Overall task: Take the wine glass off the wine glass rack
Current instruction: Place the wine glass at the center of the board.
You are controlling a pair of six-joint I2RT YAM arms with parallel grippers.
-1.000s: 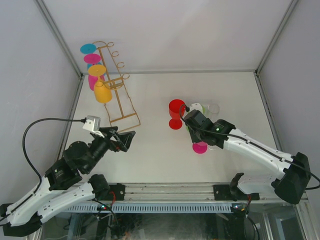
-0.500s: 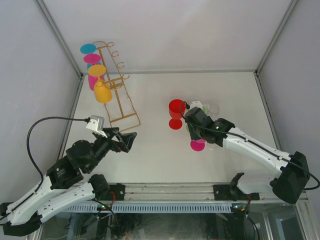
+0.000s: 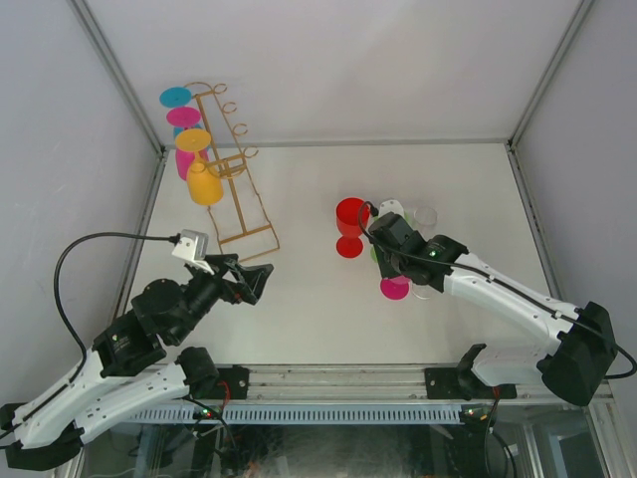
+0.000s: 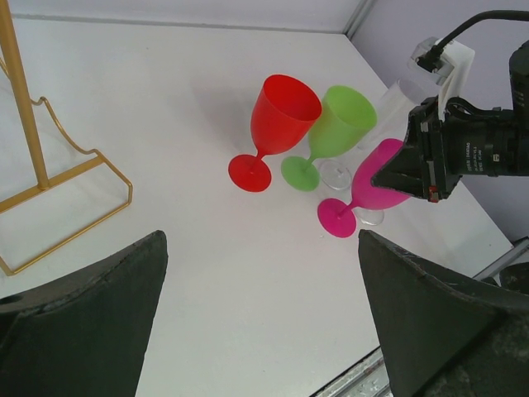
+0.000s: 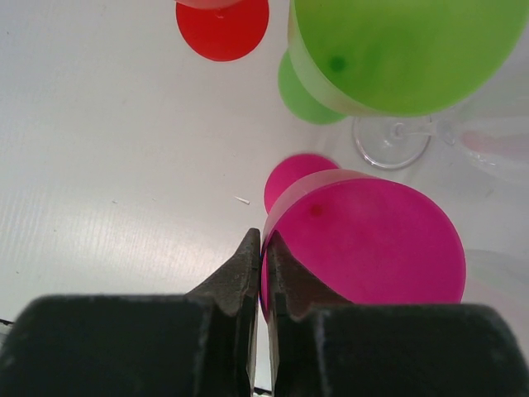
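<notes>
While still pinched, pink glass [image 4: 376, 182] leftward.

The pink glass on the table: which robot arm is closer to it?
Right. The right gripper is shut on the pink glass at its rim. The left gripper is open, well off across the table, near the wine glass rack base.

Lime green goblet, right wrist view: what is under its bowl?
Under the lime green plastic goblet show its foot and the round base of a clear wine glass; the green stem is covered by the bowl.
</notes>
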